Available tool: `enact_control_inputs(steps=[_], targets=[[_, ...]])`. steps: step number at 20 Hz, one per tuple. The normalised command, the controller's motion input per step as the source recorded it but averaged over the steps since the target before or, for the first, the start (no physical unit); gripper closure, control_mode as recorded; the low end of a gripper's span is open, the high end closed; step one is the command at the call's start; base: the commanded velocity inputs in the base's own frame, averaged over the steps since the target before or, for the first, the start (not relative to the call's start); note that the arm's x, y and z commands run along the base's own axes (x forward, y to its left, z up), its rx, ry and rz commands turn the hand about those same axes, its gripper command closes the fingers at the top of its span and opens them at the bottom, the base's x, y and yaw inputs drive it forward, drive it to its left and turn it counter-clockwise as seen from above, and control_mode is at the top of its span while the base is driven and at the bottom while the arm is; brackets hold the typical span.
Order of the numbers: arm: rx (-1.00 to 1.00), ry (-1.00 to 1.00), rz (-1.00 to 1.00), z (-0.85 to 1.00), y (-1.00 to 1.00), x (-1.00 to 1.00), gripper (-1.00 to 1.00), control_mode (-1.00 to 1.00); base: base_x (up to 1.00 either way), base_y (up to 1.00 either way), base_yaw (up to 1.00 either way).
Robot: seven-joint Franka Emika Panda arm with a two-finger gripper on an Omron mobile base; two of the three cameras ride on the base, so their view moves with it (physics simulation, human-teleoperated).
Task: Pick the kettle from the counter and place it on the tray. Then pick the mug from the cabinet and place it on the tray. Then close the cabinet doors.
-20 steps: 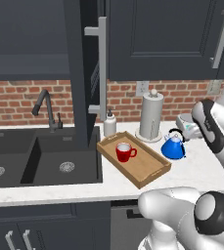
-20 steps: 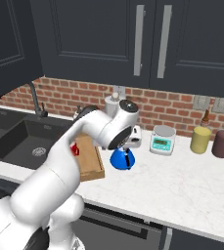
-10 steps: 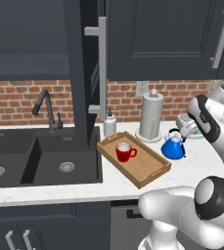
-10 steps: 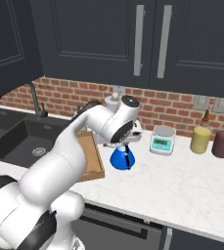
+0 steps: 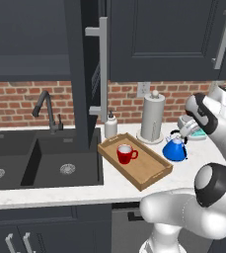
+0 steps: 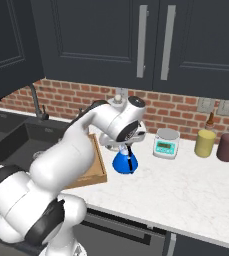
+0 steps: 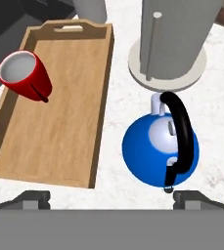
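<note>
At the bottom of the hand view, the end effector (image 7: 111, 197) shows its 2 finger tips set wide apart, open and holding nothing. Just ahead of them and toward the right tip sits the kettle (image 7: 160, 149), upright on the white surface (image 7: 216, 122), not yet lifted. Its black handle (image 7: 178, 136) arches over the dome with its long axis running away from the camera, roughly crosswise to the line between the tips, so I judge a descent shifted slightly right would let the tips close across it. Left of the kettle, just beside it, lies the tray (image 7: 59, 112), with the mug (image 7: 25, 75) already inside, tilted in this view. Beyond the kettle stands the paper-towel roll (image 7: 177, 34).
</note>
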Motion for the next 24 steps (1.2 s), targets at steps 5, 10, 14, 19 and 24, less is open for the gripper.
enact_control_inputs(steps=[5,10,14,19,24], targets=[[0.0,0.0,0.05,-0.24,0.0,0.22,-1.0,-1.0,0.0,0.0,0.0],[0.0,0.0,0.05,-0.26,-0.02,0.23,-1.0,-1.0,0.0,0.0,0.0],[0.0,0.0,0.02,-0.16,-0.17,0.18,-1.0,-1.0,0.0,0.0,0.0],[0.0,0.0,0.0,-0.09,-0.22,0.12,-1.0,-1.0,0.0,0.0,0.0],[0.0,0.01,0.0,-0.04,-0.14,0.15,-1.0,-1.0,0.0,0.0,0.0]])
